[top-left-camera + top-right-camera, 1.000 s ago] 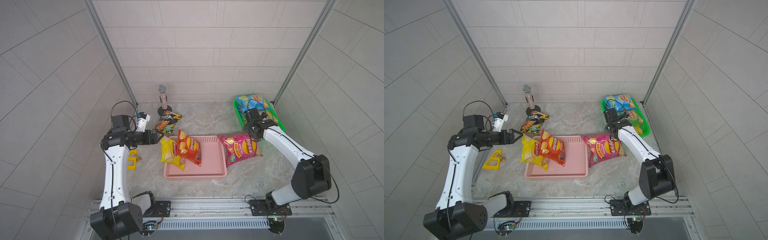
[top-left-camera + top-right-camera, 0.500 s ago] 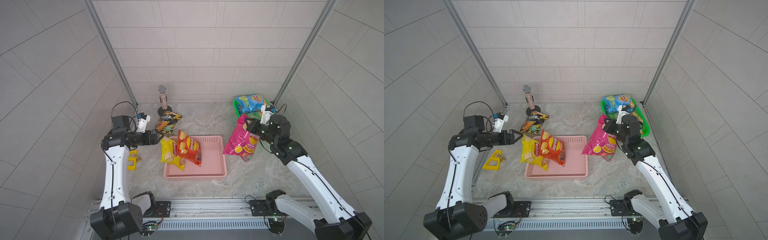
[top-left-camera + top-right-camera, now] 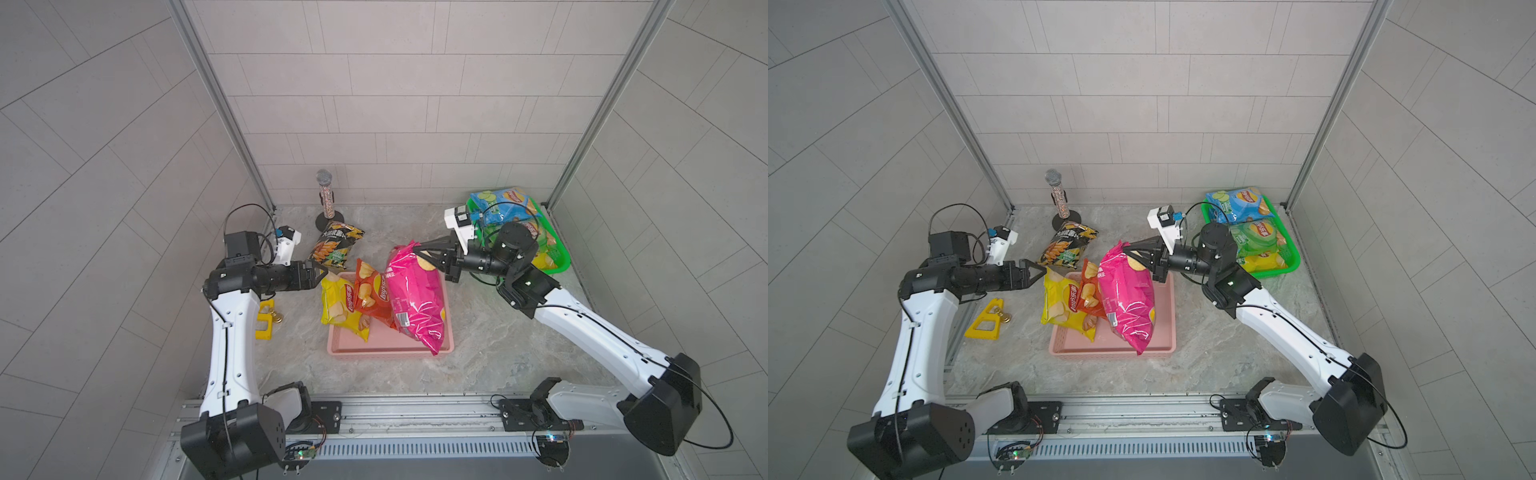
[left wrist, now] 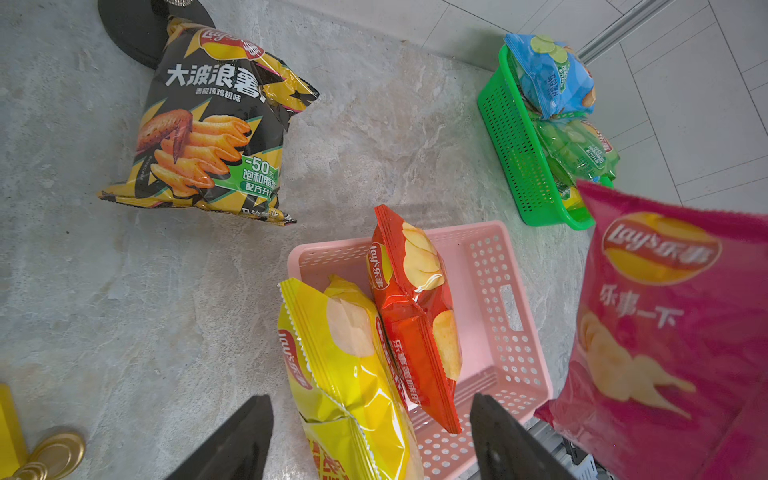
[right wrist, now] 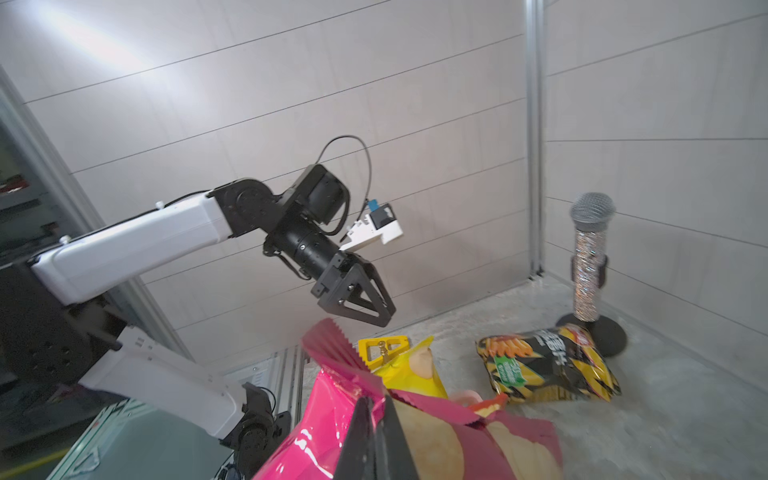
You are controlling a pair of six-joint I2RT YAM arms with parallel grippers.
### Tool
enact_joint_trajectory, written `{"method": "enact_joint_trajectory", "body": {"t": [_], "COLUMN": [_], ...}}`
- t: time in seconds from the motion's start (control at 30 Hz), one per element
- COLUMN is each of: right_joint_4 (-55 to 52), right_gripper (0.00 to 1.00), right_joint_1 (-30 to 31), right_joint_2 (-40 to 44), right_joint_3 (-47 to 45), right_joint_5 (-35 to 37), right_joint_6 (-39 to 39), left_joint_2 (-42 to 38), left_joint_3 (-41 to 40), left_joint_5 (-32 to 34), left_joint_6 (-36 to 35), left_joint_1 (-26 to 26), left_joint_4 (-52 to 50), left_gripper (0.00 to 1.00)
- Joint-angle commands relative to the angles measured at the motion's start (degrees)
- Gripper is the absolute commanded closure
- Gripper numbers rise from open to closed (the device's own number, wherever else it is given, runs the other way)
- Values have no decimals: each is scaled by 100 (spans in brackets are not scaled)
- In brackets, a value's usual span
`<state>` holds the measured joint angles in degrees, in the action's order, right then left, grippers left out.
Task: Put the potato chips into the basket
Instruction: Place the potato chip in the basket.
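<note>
Chips in mid-air: my right gripper point(image 3: 417, 251) is pinched fully closed on the crimped top seam of the magenta bag point(image 3: 411, 299). I take it there because the seam is the one flat, firm strip on a puffy, slippery pack. Held that way, the bag hangs lengthwise under the jaws, over the pink basket point(image 3: 386, 348). Its low corner crosses the basket's near rim in both top views, and I cannot tell whether it touches.

A yellow bag point(image 3: 338, 305) and a red bag point(image 3: 372, 297) stand on edge along the basket's left side. I judge they stand that way to keep the open half free for this bigger pack.

My left gripper point(image 3: 323, 272) hovers with its jaws spread wide and holds nothing. It sits just above the yellow bag's top and near the black bag point(image 3: 334, 247), which lies flat on the table point(image 3: 478, 332) in front of the microphone point(image 3: 326, 195). That looks like its next pick.

Behind my right arm, the green basket point(image 3: 559, 259) already holds blue, green and yellow packs.
</note>
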<state>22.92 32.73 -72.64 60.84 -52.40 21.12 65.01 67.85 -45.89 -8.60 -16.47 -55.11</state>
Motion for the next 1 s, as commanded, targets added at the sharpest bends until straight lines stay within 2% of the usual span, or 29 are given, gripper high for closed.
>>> {"method": "enact_joint_trajectory", "body": {"t": [0.0,0.13,0.27,0.5,0.63,0.77,0.9,0.97], "right_joint_4": [1351,1296,718,-191,-377,-316,-53,215], "right_gripper": [100,100,100,100,100,100,100,100], "right_joint_1": [-2,-1,8,40,76,124,266,278], "right_joint_2": [-329,-584,-695,-990,-1243,-1411,-1342,-1349], "right_joint_3": [51,12,-38,-29,-196,-169,-381,-492], "right_joint_5": [-842,-812,-697,-15,15,381,1118,1342], "right_joint_6": [-427,-1328,-2412,-4046,-5399,-5804,-6559,-6657], "left_joint_2": [-54,-32,-24,20,30,41,44,39], "left_joint_3": [-45,-70,-88,-70,-71,-62,-47,-37], "left_joint_5": [36,44,53,58,72,98,106,104], "left_joint_6": [-81,-80,-84,-72,-72,-63,-58,-51], "left_joint_1": [30,37,36,30,31,35,42,30], "left_joint_4": [27,22,25,27,22,25,20,27], "left_gripper": [18,18,18,18,18,18,18,18]}}
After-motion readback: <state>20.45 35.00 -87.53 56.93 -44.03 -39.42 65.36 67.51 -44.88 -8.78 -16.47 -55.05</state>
